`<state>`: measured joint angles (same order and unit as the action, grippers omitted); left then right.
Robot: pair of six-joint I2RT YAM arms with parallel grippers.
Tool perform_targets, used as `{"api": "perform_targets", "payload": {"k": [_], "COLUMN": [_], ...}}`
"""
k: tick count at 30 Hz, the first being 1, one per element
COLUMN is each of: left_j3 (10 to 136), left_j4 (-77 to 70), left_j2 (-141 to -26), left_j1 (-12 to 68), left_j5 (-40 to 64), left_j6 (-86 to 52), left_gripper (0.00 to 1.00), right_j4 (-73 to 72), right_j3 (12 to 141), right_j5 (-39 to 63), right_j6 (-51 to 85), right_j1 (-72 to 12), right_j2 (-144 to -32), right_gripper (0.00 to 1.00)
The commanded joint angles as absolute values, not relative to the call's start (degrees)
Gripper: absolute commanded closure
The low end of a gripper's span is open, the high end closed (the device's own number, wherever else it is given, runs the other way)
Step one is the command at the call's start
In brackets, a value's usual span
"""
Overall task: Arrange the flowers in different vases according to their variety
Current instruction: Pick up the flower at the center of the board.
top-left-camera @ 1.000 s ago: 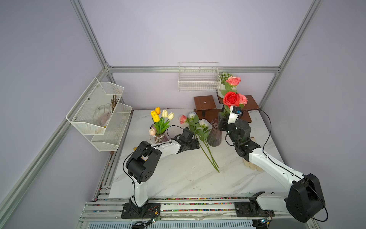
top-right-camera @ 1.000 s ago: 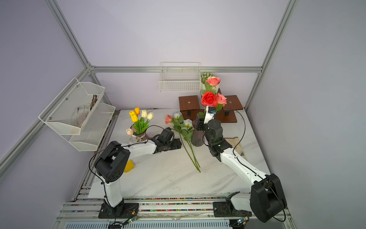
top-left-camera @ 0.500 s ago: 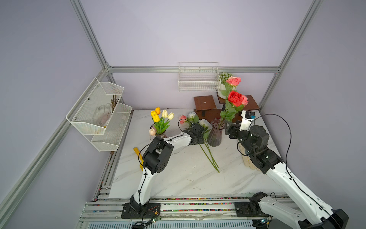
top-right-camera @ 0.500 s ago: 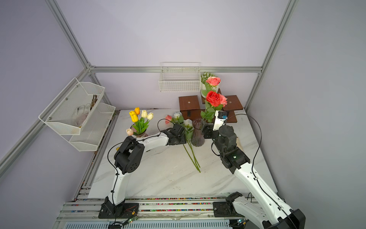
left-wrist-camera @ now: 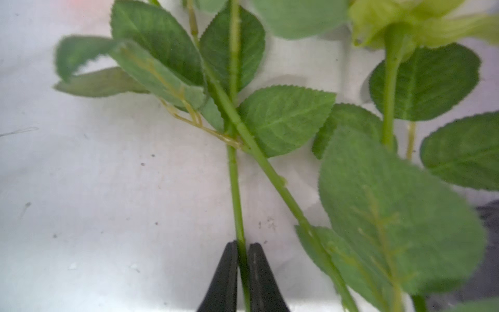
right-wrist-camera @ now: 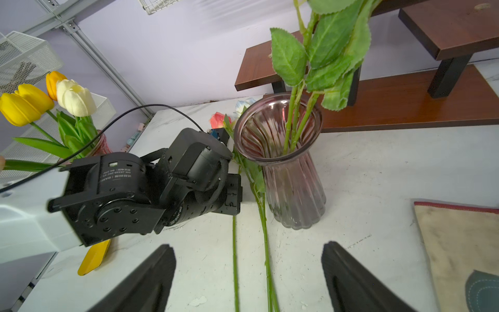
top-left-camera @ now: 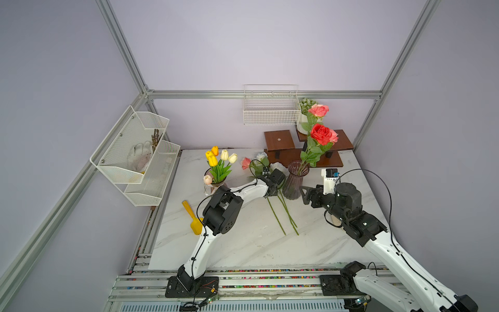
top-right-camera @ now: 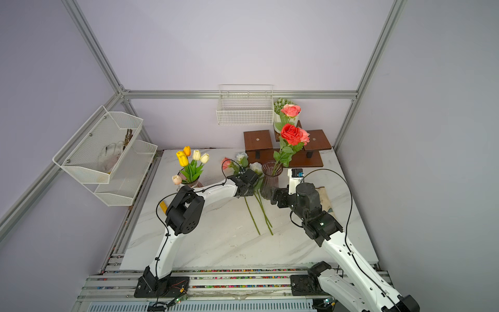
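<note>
Yellow, orange and cream tulips (top-left-camera: 218, 162) stand in the wide vase (top-left-camera: 213, 186) at the left. A red rose (top-left-camera: 321, 133) and pink roses stand in the slim ribbed vase (top-left-camera: 295, 181). More roses (top-left-camera: 259, 162) lie on the marble between the vases, their stems (top-left-camera: 283, 213) running toward the front. My left gripper (left-wrist-camera: 242, 248) is shut on one of these rose stems (left-wrist-camera: 235, 189), low over the table. My right gripper (right-wrist-camera: 248, 245) hangs open and empty just in front of the slim vase (right-wrist-camera: 291, 173), above the lying stems (right-wrist-camera: 266, 256).
A yellow scoop (top-left-camera: 193, 218) lies at the front left. Brown wooden stands (top-left-camera: 279, 140) and a white-potted plant (top-left-camera: 303, 124) fill the back right. A wire basket (top-left-camera: 270, 110) hangs on the back wall, mesh shelves (top-left-camera: 135, 151) on the left. A cloth mat (right-wrist-camera: 459, 256) lies right of the slim vase.
My right gripper let the red rose go into the slim vase, drew back and down, and opened wide. My left gripper reached over the lying roses and closed on a stem.
</note>
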<state>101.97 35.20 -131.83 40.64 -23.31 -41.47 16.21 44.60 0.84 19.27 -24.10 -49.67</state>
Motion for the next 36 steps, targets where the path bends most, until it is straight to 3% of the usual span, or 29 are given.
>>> {"api": "perform_targets", "payload": {"k": [1, 13, 20, 33, 36], "left_j3": [97.80, 94.78, 94.95, 91.79, 87.73], "left_j4": [43.02, 42.30, 35.43, 25.96, 22.77], "left_j2": [-130.41, -108.57, -97.70, -89.74, -87.41], "left_j1": [40.34, 40.22, 40.90, 42.18, 42.43], "left_j5": [-26.90, -34.13, -30.70, -25.76, -24.46], "left_j6": [-42.54, -38.53, -31.67, -25.25, -25.81], "left_gripper": [0.98, 1.00, 1.00, 1.00, 1.00], "right_j4": [17.87, 14.52, 10.32, -2.54, -5.26], "right_j3": [42.89, 32.28, 27.04, 28.74, 31.38], "right_j5": [3.57, 6.40, 9.47, 22.38, 19.08], "right_j6": [19.93, 23.75, 25.42, 25.35, 21.65], "right_j1": [-23.91, -23.91, -23.91, -24.25, -26.60], "right_j2": [-48.65, -44.59, -45.30, -53.50, -58.79], "right_gripper": [0.04, 0.00, 0.00, 0.06, 0.08]}}
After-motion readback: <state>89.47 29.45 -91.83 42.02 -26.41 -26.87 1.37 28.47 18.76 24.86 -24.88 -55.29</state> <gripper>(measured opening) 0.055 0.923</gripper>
